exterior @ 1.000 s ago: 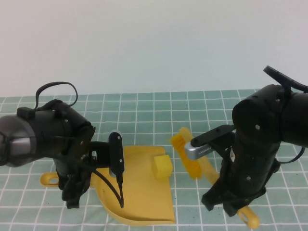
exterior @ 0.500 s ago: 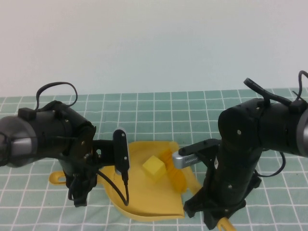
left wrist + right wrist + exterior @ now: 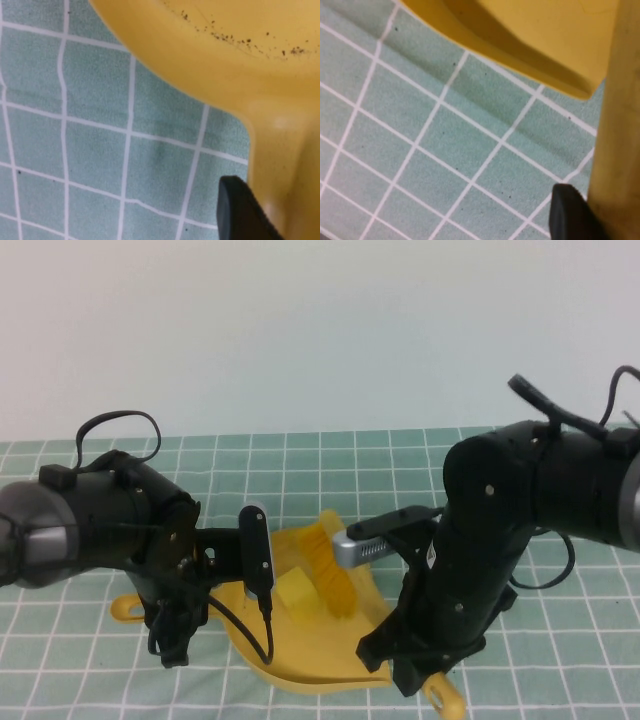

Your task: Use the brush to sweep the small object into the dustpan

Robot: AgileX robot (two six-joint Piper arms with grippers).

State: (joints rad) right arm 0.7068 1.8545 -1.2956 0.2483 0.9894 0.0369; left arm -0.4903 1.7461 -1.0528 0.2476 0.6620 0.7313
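The pale-yellow cube lies inside the scoop of the yellow dustpan, tilted up from the green grid mat. The brush's bristles stand in the scoop just right of the cube. My left gripper is shut on the dustpan's handle; the handle also shows in the left wrist view against a black finger. My right gripper is shut on the brush handle; the right wrist view shows that tan handle beside a black finger.
A green mat with a white grid covers the table up to a pale wall. The right arm's bulk hangs over the dustpan's right side. A black cable runs across the scoop's left rim.
The brush has swept left, pushing the cube from the scoop's mouth deeper inside. The right arm followed leftward. The dustpan has tilted and shifted slightly right with the left gripper.
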